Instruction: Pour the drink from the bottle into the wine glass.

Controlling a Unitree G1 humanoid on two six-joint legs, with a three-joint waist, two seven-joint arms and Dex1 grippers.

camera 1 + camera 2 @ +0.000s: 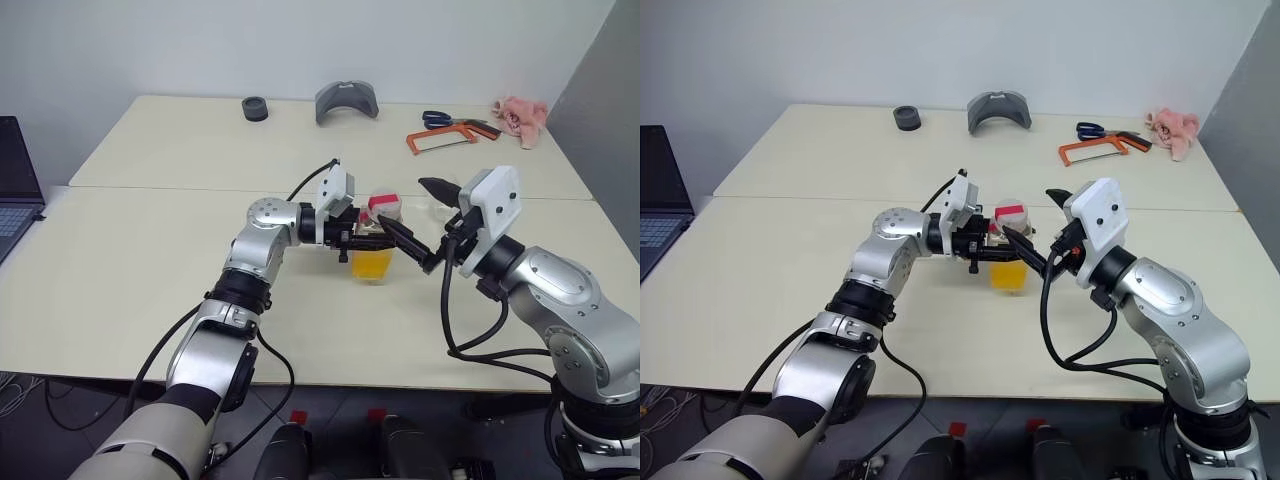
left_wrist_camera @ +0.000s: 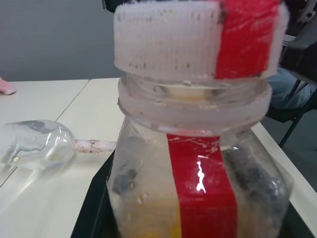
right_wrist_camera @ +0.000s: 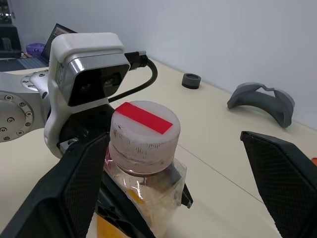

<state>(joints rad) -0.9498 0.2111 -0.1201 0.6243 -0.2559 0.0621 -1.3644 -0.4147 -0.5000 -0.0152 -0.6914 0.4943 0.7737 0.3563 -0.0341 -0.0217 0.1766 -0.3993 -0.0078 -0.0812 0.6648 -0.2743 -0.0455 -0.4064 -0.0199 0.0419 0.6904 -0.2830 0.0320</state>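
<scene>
**Bottle clamped in left gripper, right gripper spread wide around the cap**

The bottle [image 1: 374, 245] was held upright in the air above the middle of the cream table [image 1: 130, 260], cap [image 3: 143, 130] on. The left gripper [image 1: 352, 240] was closed on the bottle body from the robot's left side, pointing level towards the right. The drink [image 1: 371, 265], orange-yellow, filled only the lower part of the bottle.

The right gripper [image 3: 173, 183] had its two black fingers [image 1: 410, 242] spread fully apart, one finger beside the cap on each side, neither seen to touch it.

In the left wrist view the wine glass [image 2: 37, 145] lay on its side on the table beyond the bottle, empty, stem pointing towards the bottle.

At the far edge of the table: a black ring [image 1: 256, 108], a grey curved part [image 1: 346, 101], an orange hacksaw [image 1: 445, 138], blue-handled scissors [image 1: 437, 119], a pink cloth [image 1: 520, 115]. A laptop [image 1: 14, 185] sat off the left edge.
</scene>
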